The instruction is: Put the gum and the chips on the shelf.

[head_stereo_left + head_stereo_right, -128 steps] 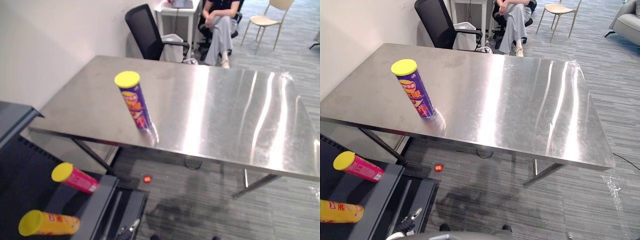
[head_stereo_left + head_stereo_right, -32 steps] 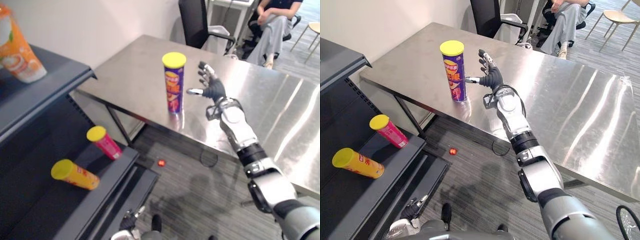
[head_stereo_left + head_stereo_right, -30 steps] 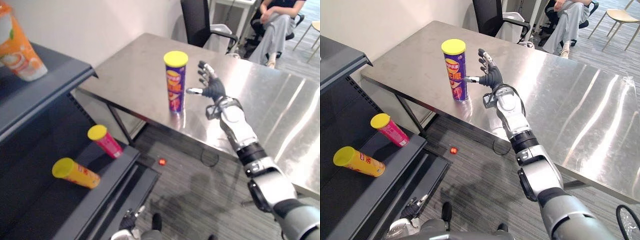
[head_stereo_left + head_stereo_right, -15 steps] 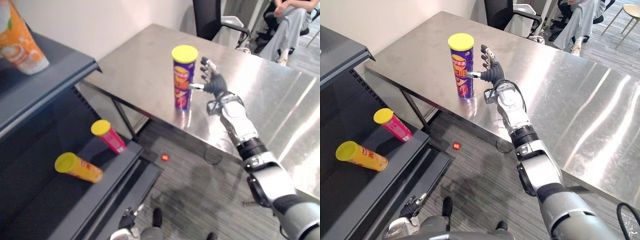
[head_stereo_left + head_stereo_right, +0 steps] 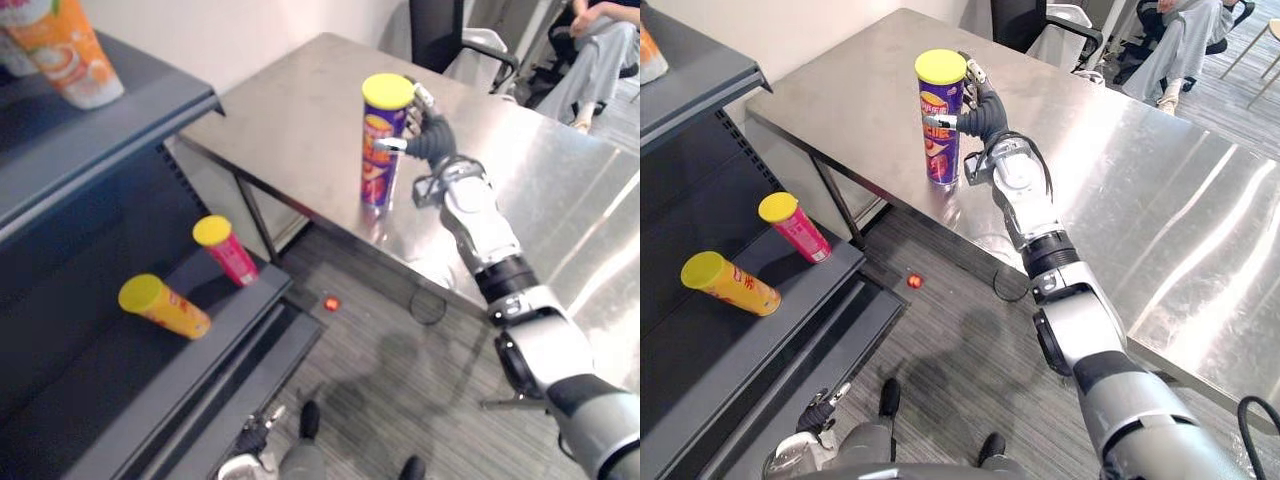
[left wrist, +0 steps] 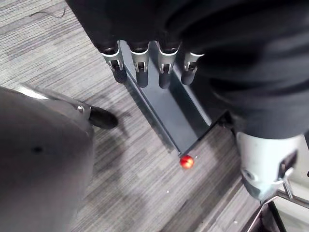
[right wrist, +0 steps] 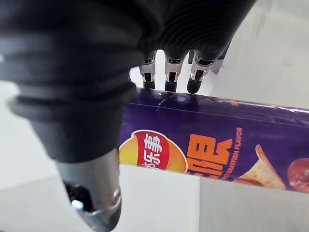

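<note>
Shelf (image 5: 150, 390): 1 orange bag (image 5: 75, 50) on top tier, 2 cans upright on lower tier: yellow can (image 5: 165, 307), pink can (image 5: 227, 251). L hand (image 6: 139, 65) over floor, fingers straight, empty. Bench (image 5: 290, 120): 1 chips can (image 5: 382, 150) upright. R hand (image 5: 432, 135) brackets it, unclenched, fingers behind, thumb at front.

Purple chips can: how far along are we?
Done: pink can and orange can stand on the shelf; can't tell if either is gum. In hand: right hand, open, flanks the purple chips can, upright on the table. Remaining: grasp, lift, shelve it.
</note>
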Tool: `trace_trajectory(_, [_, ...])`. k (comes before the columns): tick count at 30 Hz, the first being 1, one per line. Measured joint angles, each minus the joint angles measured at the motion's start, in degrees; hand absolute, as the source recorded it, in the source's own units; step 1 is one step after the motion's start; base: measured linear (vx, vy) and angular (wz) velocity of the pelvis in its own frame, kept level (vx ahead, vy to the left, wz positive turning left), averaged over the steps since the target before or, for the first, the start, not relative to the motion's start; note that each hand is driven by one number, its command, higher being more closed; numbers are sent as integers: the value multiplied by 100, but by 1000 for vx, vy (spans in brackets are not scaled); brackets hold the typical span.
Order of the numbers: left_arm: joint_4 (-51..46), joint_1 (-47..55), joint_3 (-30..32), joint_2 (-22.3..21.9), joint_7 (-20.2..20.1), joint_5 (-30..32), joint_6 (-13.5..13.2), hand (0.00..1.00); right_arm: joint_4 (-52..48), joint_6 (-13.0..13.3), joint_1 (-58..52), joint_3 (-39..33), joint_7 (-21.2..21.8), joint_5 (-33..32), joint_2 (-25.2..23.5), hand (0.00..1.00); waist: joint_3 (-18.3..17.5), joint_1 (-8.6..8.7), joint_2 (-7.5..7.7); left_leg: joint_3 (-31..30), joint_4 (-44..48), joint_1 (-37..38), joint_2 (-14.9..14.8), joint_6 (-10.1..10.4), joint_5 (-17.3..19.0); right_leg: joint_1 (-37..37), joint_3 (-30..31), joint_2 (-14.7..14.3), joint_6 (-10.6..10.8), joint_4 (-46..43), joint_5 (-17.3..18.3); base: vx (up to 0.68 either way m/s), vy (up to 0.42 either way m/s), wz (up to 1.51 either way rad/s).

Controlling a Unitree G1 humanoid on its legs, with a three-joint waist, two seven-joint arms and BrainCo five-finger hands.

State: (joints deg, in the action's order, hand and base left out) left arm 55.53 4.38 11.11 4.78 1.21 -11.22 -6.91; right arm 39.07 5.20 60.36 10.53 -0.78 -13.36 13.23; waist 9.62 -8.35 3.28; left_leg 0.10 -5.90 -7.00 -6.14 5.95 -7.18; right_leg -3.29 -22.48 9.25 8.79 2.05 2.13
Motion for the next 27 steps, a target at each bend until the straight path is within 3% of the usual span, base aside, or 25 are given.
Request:
trace_trajectory(6, [57,-3,-2,46,27,-37,2,0,0,8,0,-13,-25,0,2,100,-21,-16,40,-147,2,-128,-6,11,-44,27,-138,-29,-1,14,0,-12,-12,13])
trace_trajectory(11, [138,6,-68,172,29,-151,11,0,106,18,-28,-177,-25,-1,-27,100,-82,-28,168,-233,17,-182,33,19,-61,-5,-245,-30,-1,81,1,25,-6,10])
trace_trajectory(15, [128,11,-121,171,31,-152,11,0,240,57,-141,-577,-129,-3,-57,100,-82,-49,170,-233,13,-179,91,19,-61,-11,-259,20,0,76,0,5,-1,1])
trace_trajectory(27, [105,13,-240,196,53,-153,8,0,433,146,-220,-895,-199,-12,-79,100,-80,-124,175,-200,0,-134,95,21,-58,-38,-234,38,0,74,2,0,1,0])
